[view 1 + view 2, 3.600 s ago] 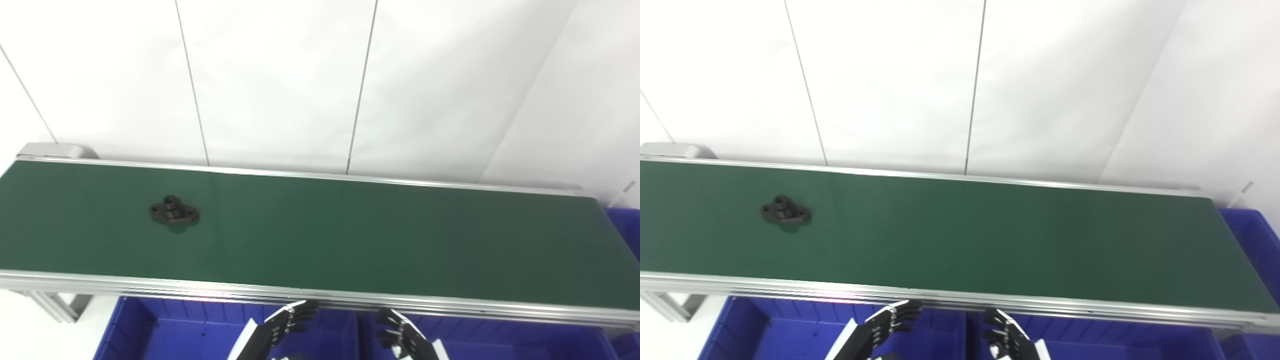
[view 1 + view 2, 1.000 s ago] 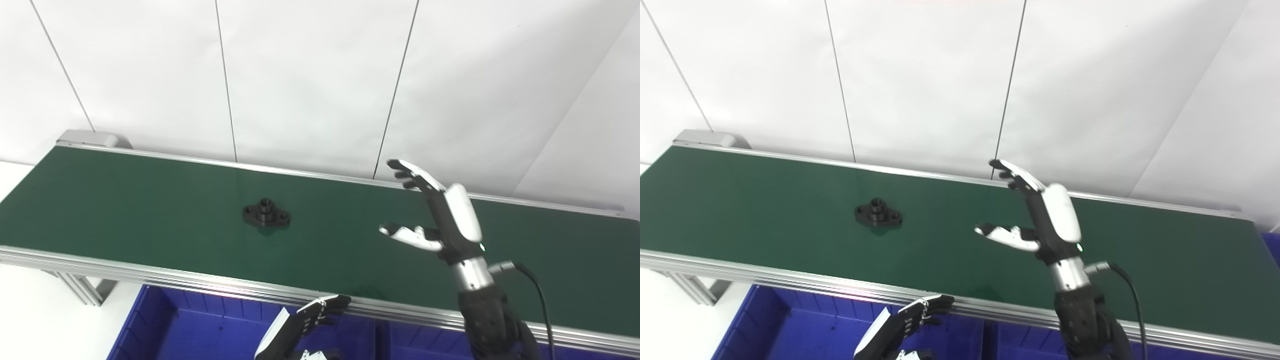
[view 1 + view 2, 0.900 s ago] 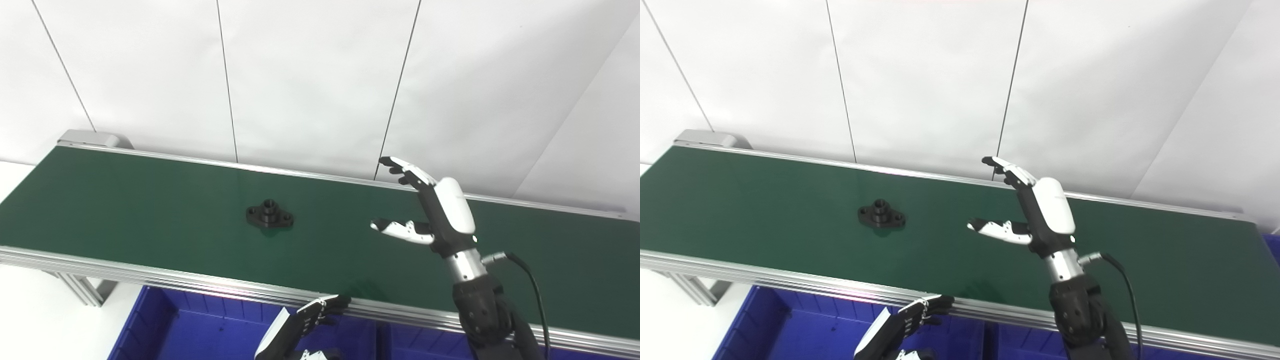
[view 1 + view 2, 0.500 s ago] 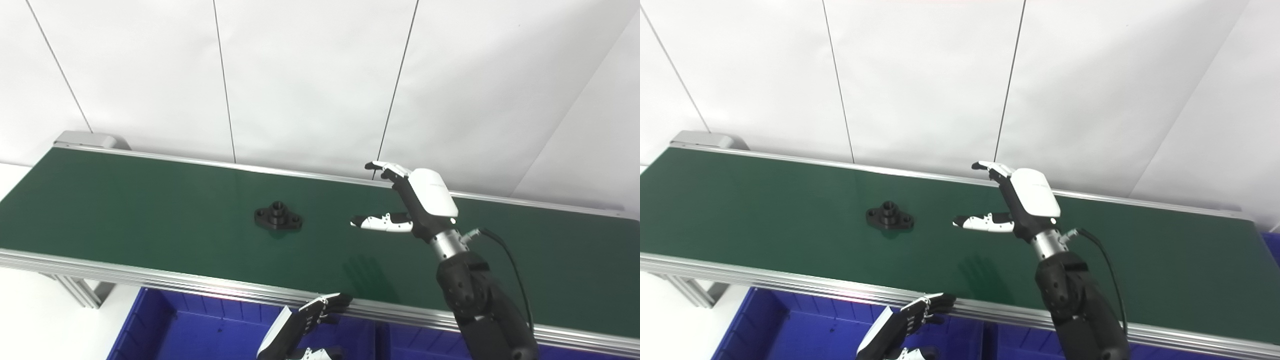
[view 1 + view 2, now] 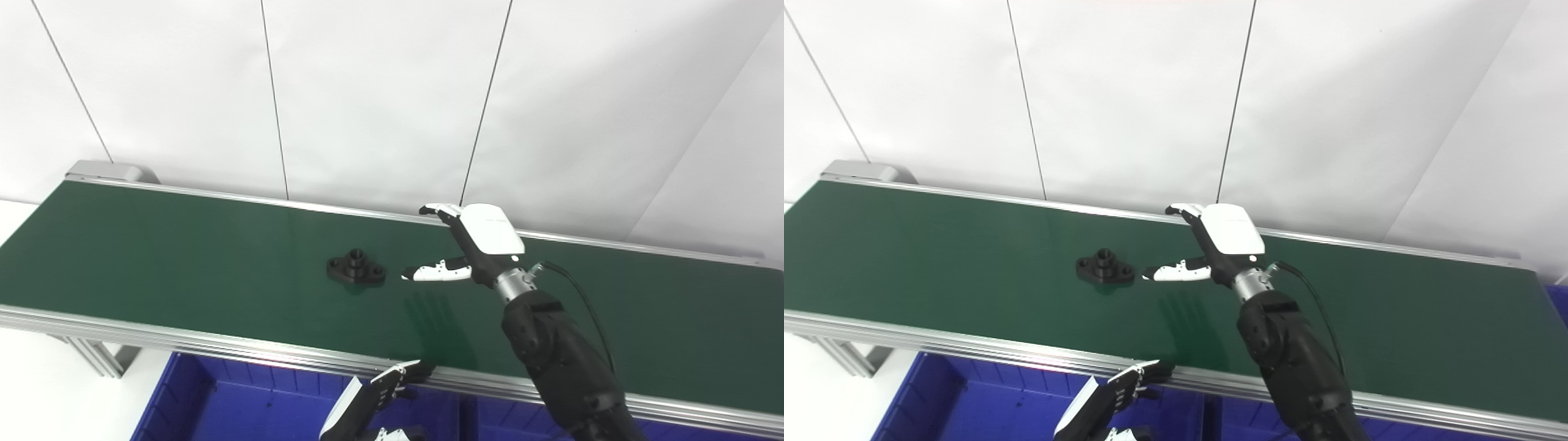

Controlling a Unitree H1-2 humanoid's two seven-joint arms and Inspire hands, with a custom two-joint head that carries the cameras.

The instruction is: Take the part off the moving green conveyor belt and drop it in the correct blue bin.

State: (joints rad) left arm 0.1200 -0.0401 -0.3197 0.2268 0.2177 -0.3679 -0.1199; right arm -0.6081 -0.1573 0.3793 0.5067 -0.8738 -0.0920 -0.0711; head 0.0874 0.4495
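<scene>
A black flanged part with a raised centre boss lies flat on the green conveyor belt, left of middle. My right hand is open above the belt, just right of the part, fingers and thumb spread toward it and not touching it. The thumb tip is a short gap from the part's right lobe. My left hand is low at the bottom edge, below the belt's near rail, fingers apart and empty. The same scene shows in the right eye view, with the part and right hand.
Blue bins sit below the belt's near rail, with a divider between two of them near the middle. Another blue bin edge shows at the belt's right end. A white panelled wall stands behind the belt.
The part has ridden rightward on the belt. My right hand has moved left and lowered toward it, staying open. The left hand has barely moved.
</scene>
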